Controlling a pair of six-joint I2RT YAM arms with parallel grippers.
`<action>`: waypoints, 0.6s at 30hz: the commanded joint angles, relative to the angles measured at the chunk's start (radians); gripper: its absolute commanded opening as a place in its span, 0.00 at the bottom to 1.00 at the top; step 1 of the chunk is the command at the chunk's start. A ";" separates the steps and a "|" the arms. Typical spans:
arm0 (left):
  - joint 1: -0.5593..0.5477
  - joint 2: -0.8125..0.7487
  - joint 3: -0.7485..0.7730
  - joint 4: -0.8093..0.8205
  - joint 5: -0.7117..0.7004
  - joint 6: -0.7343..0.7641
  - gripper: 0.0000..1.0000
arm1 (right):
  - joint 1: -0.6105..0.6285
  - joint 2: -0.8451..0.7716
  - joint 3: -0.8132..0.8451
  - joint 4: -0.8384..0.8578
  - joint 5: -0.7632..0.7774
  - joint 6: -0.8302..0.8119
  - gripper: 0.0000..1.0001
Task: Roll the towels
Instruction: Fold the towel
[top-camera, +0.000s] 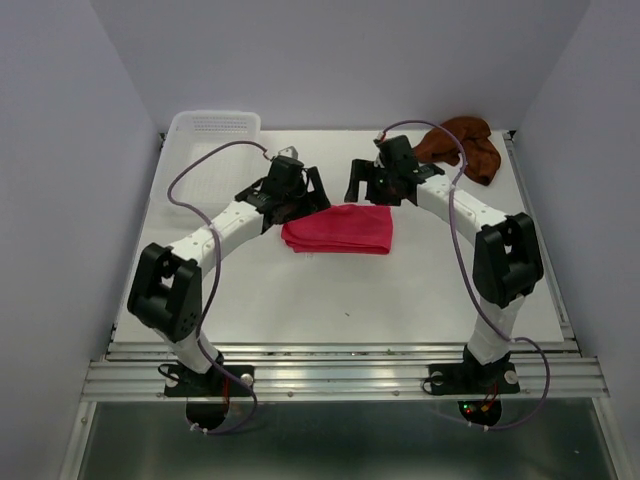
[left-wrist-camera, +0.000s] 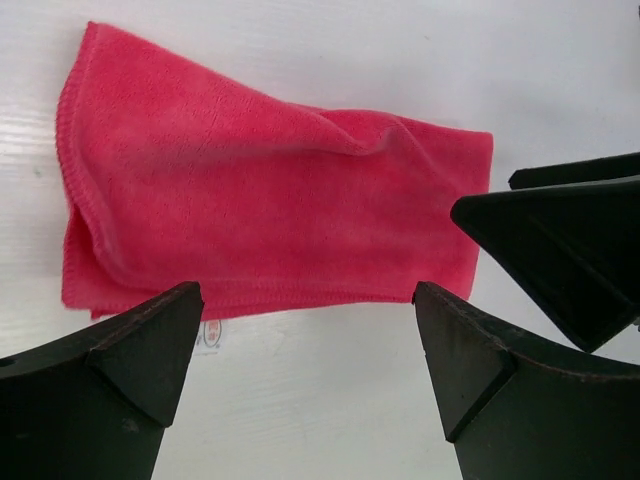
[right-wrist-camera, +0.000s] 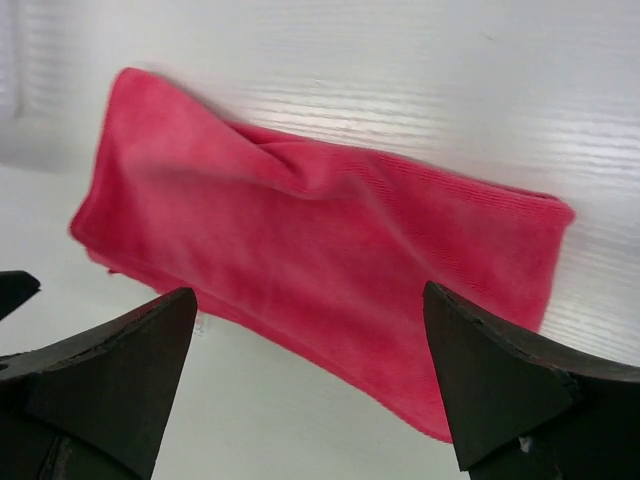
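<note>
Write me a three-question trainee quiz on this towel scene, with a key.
1. True or false: the folded pink-red cloth towel lies on the white table, gripped by neither the left hand nor the right hand.
2. Where is the crumpled rust-brown cloth towel? A: at the table's far right corner. B: beside the arm bases. C: under the pink-red towel.
3. Fill in: both hands' jaws stand ____.

Key: 1 true; 2 A; 3 open.
</note>
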 joint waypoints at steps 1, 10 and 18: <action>0.006 0.103 0.076 0.029 0.045 0.038 0.99 | -0.041 0.037 -0.020 0.069 -0.075 -0.014 1.00; 0.009 0.210 0.007 -0.017 -0.069 0.030 0.99 | -0.089 0.227 0.037 0.076 0.030 -0.049 1.00; 0.026 0.261 -0.071 -0.001 -0.077 0.027 0.99 | -0.098 0.117 -0.170 0.141 0.043 -0.040 1.00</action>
